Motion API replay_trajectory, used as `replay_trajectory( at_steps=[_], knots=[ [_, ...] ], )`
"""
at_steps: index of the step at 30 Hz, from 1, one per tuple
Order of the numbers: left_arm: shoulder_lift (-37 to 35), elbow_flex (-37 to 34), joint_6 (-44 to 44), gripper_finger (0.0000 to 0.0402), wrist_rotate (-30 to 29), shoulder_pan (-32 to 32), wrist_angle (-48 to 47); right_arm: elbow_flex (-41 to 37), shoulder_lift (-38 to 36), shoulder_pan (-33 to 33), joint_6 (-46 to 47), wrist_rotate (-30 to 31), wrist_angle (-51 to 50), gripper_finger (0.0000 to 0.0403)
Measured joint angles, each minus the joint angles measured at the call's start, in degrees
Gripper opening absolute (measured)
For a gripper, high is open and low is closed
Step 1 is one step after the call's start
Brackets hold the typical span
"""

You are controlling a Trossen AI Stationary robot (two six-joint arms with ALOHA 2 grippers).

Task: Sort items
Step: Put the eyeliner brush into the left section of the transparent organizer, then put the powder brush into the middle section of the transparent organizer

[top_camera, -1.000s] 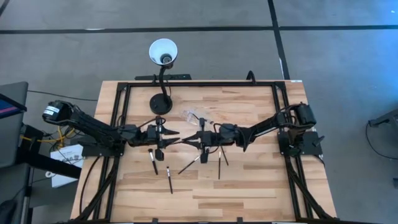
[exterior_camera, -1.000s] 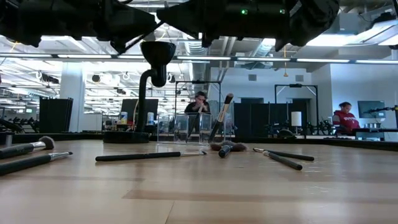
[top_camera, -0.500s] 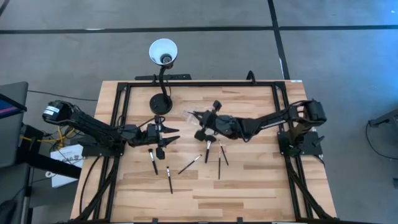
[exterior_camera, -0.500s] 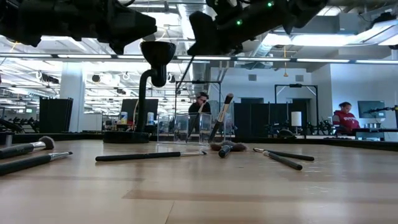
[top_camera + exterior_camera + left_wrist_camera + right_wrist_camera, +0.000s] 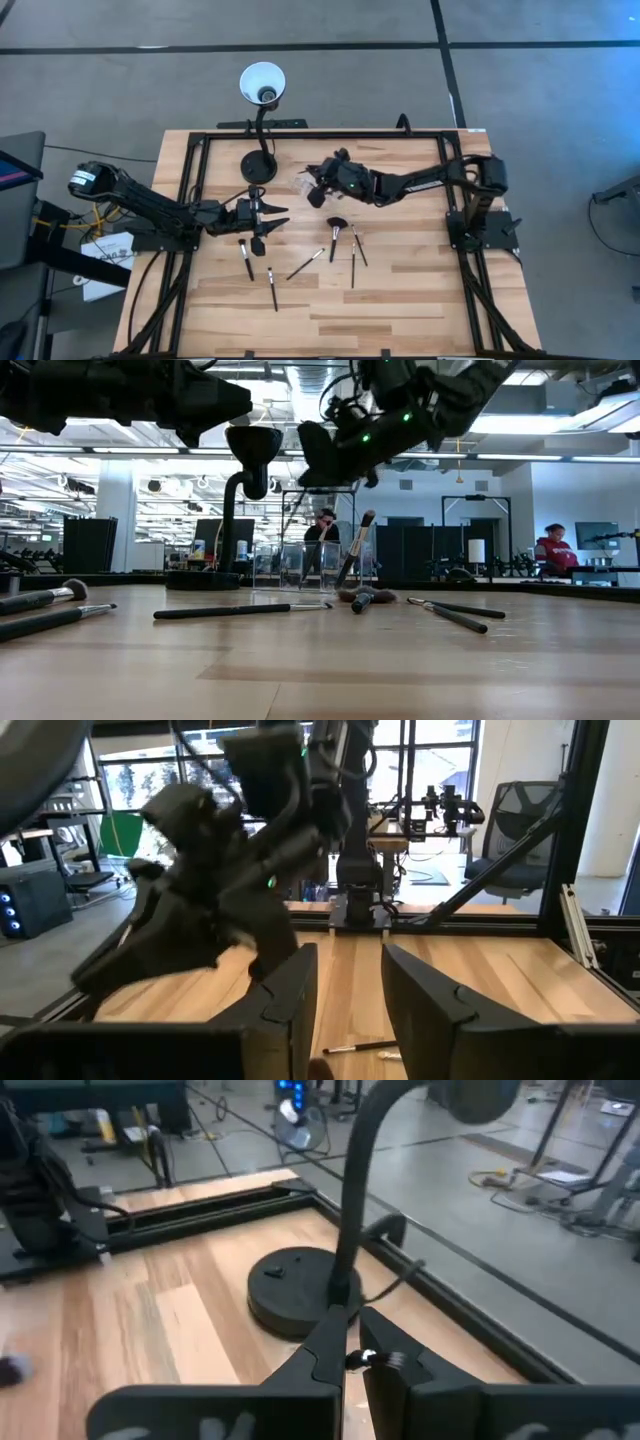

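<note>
1. Right gripper hangs above the clear pouch, near the lamp base; its fingers are pressed together on a thin makeup brush.
2. Left gripper waits at the table's left-centre, fingers spread, empty.
3. Fan brush and other brushes lie on the wooden table, near of both grippers.

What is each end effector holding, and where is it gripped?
Right end effector: shut on a makeup brush, seemingly at its silvery ferrule. Left end effector: open, holding nothing.
</note>
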Motion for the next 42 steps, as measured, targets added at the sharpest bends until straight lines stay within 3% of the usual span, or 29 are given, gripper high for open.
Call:
replay_trajectory(
  at_steps=[7,14,26,33,42],
  knots=[
    [0.00,0.00,-1.31,0.0110,0.02,0.00,-0.09,2.30,6.29,-1.19,-0.52,-1.18,1.54,0.0012],
    [0.00,0.00,-1.46,0.0110,0.02,0.00,-0.22,5.66,10.24,-1.47,-0.90,-1.37,1.50,0.0040],
    [-0.02,-0.95,-1.51,0.0110,0.03,0.00,-0.26,8.13,10.45,-2.10,-0.97,-1.18,-4.12,0.0069],
    [-0.02,-3.06,-6.78,0.0110,1.12,0.00,-0.24,8.13,3.77,0.85,-4.55,-1.07,-11.87,0.0082],
    [0.00,-5.01,-21.09,0.0110,8.14,-1.17,-0.54,8.13,-9.54,9.09,-5.78,-1.09,-33.11,0.0085]
  ],
)
